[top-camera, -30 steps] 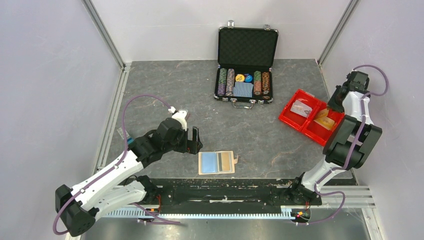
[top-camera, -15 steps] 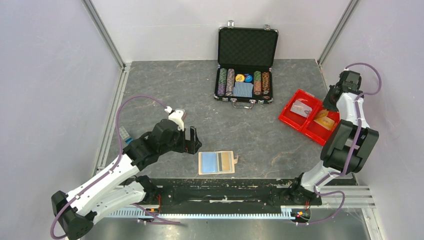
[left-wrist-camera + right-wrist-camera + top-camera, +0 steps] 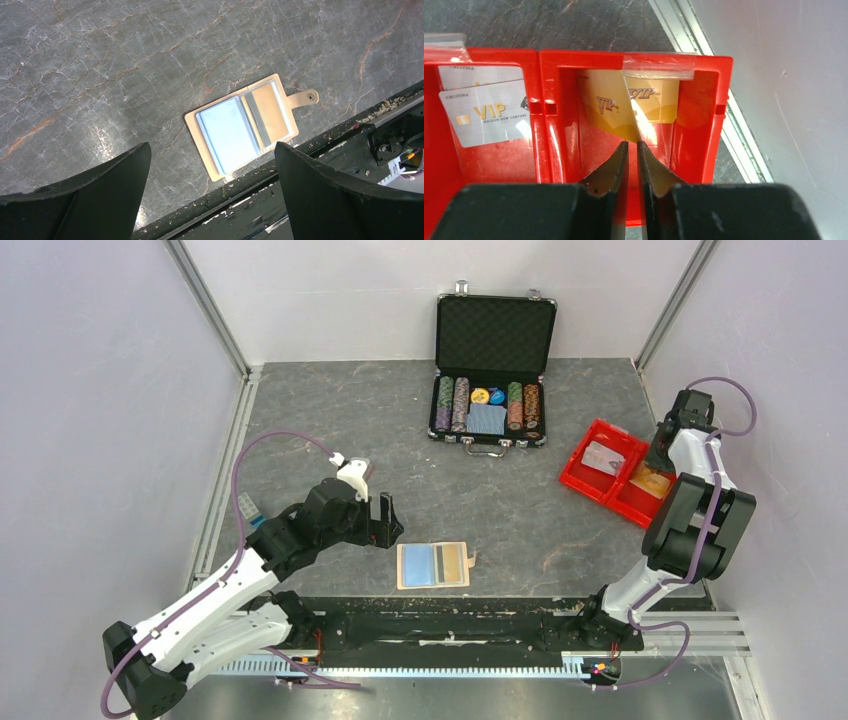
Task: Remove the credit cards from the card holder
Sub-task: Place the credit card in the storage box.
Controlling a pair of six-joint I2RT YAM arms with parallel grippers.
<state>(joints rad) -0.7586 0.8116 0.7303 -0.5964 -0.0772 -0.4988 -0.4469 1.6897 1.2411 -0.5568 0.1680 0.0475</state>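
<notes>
The tan card holder (image 3: 433, 565) lies open and flat near the table's front edge, pale blue sleeves up; it also shows in the left wrist view (image 3: 240, 125). My left gripper (image 3: 388, 520) is open and empty, hovering just left of it (image 3: 211, 145). The credit cards lie in the red tray (image 3: 575, 472): pale cards (image 3: 484, 117) in its left compartment and orange-yellow cards (image 3: 624, 107) in its right one. My right gripper (image 3: 633, 145) is over the right compartment, its tips at the edge of an orange-yellow card. Its jaws are closed to a thin slit with nothing seen between them.
An open black chip case (image 3: 494, 370) with poker chips and a blue deck stands at the back centre. The enclosure's right wall rail (image 3: 704, 85) runs close beside the red tray. A black rail (image 3: 320, 190) borders the table's front edge.
My right wrist has swung back and lowered toward the tray's right compartment. My left arm rose slightly, then held still. The card holder has not moved.
</notes>
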